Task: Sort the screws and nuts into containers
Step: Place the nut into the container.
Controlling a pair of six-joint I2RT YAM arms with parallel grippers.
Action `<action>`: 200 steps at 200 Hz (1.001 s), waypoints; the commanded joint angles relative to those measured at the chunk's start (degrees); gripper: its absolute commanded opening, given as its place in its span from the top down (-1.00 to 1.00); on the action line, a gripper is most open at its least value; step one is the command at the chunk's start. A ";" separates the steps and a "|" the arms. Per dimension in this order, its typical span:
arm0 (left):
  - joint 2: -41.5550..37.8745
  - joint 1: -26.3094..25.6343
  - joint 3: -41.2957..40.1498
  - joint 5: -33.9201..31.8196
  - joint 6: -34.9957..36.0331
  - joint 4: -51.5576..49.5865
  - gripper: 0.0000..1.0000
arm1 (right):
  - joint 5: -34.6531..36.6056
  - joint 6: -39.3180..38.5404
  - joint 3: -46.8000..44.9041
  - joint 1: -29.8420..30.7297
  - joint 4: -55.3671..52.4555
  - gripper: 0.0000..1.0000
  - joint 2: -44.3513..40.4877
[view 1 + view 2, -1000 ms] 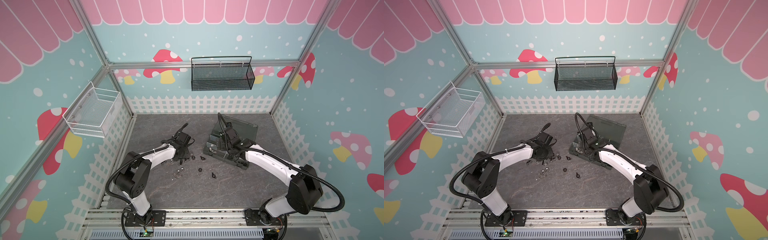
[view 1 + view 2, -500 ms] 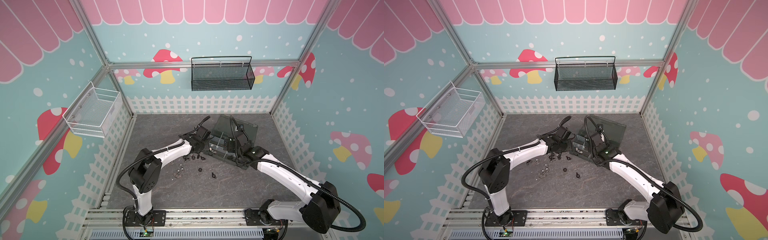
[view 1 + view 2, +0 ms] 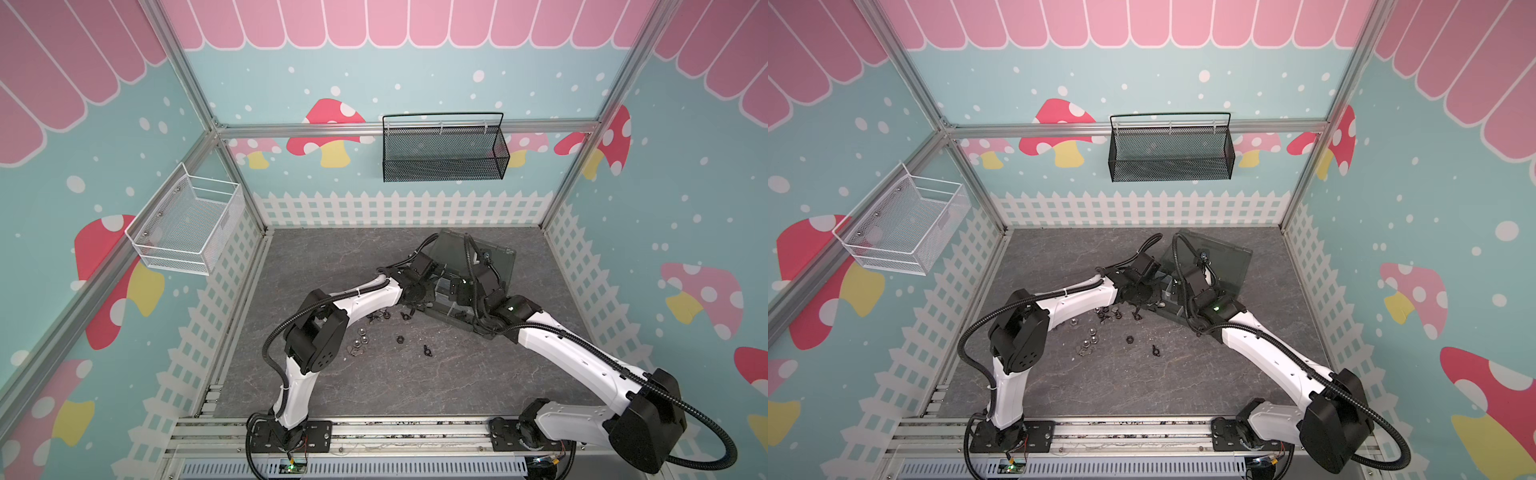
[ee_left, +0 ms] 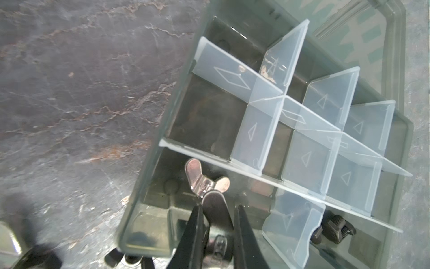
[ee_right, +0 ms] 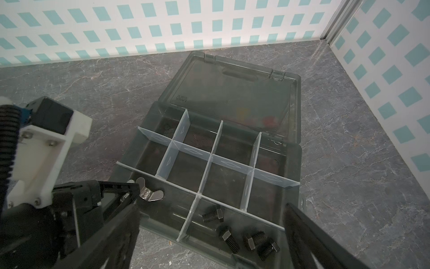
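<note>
Left gripper point(image 4: 217, 209) nearly closed, pinching a silver wing nut point(image 4: 206, 180) over a corner cell point(image 5: 167, 209) of the box point(image 5: 270, 160) (lid point(image 5: 232, 97) open); the adjoining cell holds four black screws point(image 5: 230, 237); right gripper point(image 5: 213, 208) wide open, empty, over the box; loose nuts point(image 3: 359, 338) on the table point(image 3: 415, 395), between box and left edge.

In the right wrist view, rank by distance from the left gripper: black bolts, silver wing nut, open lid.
1. silver wing nut: held in the left gripper.
2. black bolts: in the next cell alongside.
3. open lid: farthest, at the back.
</note>
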 commanded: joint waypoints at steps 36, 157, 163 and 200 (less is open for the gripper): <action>2.90 -1.18 3.12 3.13 -0.63 0.22 0.50 | 0.39 0.76 -1.18 -0.18 0.80 -0.95 -1.43; -6.23 -1.66 -3.84 -1.81 -0.69 0.16 0.09 | 0.23 0.86 -1.61 -0.12 1.18 -0.94 -2.22; -7.29 -1.14 -5.16 -2.14 -0.95 -0.05 0.07 | 0.16 0.88 -1.63 -0.14 1.20 -0.94 -2.24; -12.45 3.04 -11.73 -3.61 -0.93 -2.86 -0.13 | -0.01 0.89 -2.15 -0.14 1.40 -0.95 -2.13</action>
